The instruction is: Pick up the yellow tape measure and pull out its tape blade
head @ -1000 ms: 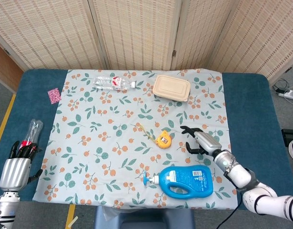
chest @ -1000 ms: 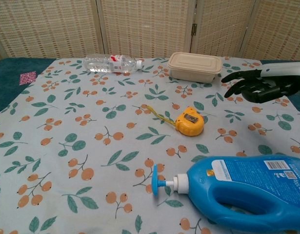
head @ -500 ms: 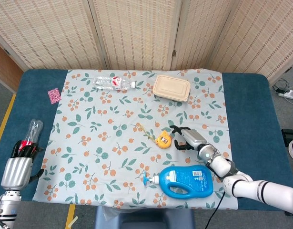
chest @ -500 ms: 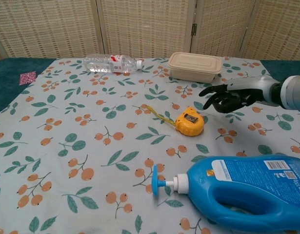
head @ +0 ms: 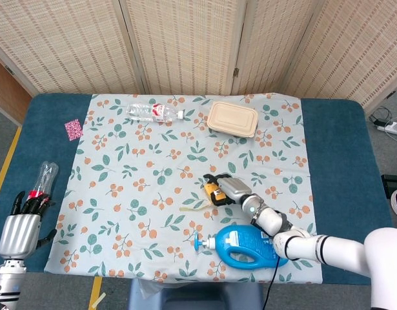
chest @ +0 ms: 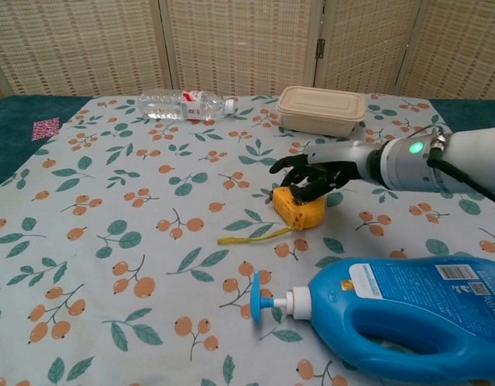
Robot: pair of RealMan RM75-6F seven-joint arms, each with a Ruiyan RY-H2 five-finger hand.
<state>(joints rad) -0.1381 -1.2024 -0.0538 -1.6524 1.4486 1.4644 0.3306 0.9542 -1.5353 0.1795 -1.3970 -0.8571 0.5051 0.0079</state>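
The yellow tape measure (head: 214,192) (chest: 299,207) lies on the floral cloth right of centre. Its yellow strap (chest: 247,236) trails out to the left on the cloth. My right hand (head: 232,188) (chest: 315,177) reaches over it from the right, fingers spread and curled down onto its top, the thumb resting on it. The tape measure still rests on the cloth, and no blade shows. My left hand (head: 20,231) hangs at the table's near left corner with its fingers pointing up and nothing in it; only the head view shows it.
A blue detergent bottle (head: 250,245) (chest: 408,314) lies just in front of the right forearm. At the back sit a beige lunch box (head: 232,119) (chest: 321,110) and a water bottle (head: 153,113) (chest: 183,104). A pink patch (head: 72,129) and a plastic-wrapped item (head: 43,181) lie far left.
My right hand swept left and came down on the tape measure. The tape measure shifted left and turned, swinging its strap from the upper left to the lower left. The left hand stayed put.
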